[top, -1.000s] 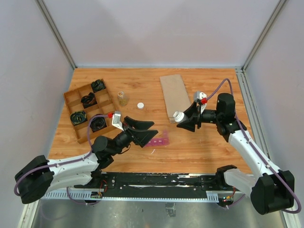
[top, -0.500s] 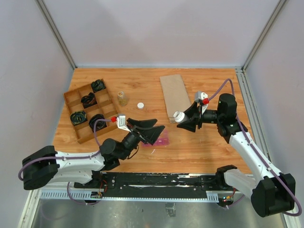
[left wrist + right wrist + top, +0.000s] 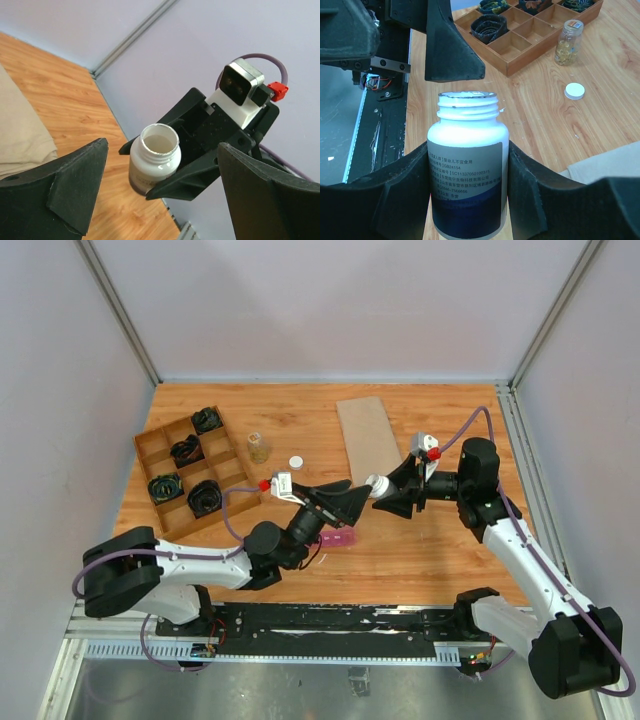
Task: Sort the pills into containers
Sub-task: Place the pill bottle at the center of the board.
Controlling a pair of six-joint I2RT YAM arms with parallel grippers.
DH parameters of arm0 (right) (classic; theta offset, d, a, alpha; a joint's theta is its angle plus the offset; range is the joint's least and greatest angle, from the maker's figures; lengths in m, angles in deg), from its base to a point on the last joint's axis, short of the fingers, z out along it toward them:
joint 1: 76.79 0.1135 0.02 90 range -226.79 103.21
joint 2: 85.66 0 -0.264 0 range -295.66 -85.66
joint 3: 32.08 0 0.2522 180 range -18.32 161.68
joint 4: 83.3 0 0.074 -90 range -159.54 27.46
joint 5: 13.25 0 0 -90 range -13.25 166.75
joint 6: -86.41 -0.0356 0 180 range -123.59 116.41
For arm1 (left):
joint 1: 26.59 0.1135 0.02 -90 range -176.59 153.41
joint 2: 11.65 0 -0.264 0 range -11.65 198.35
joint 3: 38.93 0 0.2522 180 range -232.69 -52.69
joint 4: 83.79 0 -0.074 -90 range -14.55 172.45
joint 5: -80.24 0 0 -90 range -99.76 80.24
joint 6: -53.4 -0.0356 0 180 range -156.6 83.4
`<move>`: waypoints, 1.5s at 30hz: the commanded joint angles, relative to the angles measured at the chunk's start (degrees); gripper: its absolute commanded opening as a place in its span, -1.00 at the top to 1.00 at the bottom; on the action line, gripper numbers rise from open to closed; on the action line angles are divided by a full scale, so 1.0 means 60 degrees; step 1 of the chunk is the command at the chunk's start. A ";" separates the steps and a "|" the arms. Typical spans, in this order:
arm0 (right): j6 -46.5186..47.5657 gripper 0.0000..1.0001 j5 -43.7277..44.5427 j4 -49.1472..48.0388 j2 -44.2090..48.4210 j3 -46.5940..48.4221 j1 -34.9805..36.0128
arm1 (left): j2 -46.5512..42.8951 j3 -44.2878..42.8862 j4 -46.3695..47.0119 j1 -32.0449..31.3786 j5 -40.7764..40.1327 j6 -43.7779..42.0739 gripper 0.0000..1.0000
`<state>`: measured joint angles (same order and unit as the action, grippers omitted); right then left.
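The right gripper (image 3: 467, 157) is clamped on a white pill bottle (image 3: 467, 127). Its two black fingers (image 3: 395, 197) press the labelled body from either side. The bottle has no cap, and its threaded neck stands clear of the fingers. Seen from above, its open mouth is turned toward the left arm.

The left gripper (image 3: 352, 496) has its jaws spread wide, with nothing between them. In the left wrist view the bottle's mouth sits in the gap between the two fingers (image 3: 75, 185), apart from both. In the top view the fingertips and the neck are just beside each other.

The containers (image 3: 340, 537), a narrow magenta-pink strip, lie flat on the wooden table (image 3: 440, 560). They are just below the left gripper and partly covered by that arm (neither wrist camera shows them). Whether any lid is open cannot be told from above.

Behind the grippers lies a flat tan sheet (image 3: 365, 435), near the right arm. A loose white cap (image 3: 296, 462) rests on the table, and a small clear bottle (image 3: 259, 447) holding yellowish pills stands near it. Both are well apart from the strip. Further left is a brown wooden tray (image 3: 163, 508) divided into compartments, several of which hold coiled black items (image 3: 205, 498).
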<state>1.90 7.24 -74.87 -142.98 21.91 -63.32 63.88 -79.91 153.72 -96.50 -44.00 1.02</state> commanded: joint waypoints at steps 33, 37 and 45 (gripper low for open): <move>0.0306 0.86 -0.0352 -0.0092 0.0224 -0.0127 -0.0124 | 0.2206 -0.2523 -0.2213 -0.0331 -0.0971 0.1405 0.09; 0.0595 0.27 -0.0378 0.0209 0.0232 -0.0027 -0.0113 | 0.2143 -0.2402 -0.1984 -0.0331 -0.0877 0.1167 0.49; 0.2318 -1.00 -0.0610 0.2178 0.0274 0.0562 -0.0136 | 0.1736 -0.1774 -0.1222 -0.0253 -0.0769 0.0267 0.81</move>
<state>7.30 6.38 -70.52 -142.45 21.58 -63.71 76.05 -92.61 142.37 -98.03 -48.09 6.66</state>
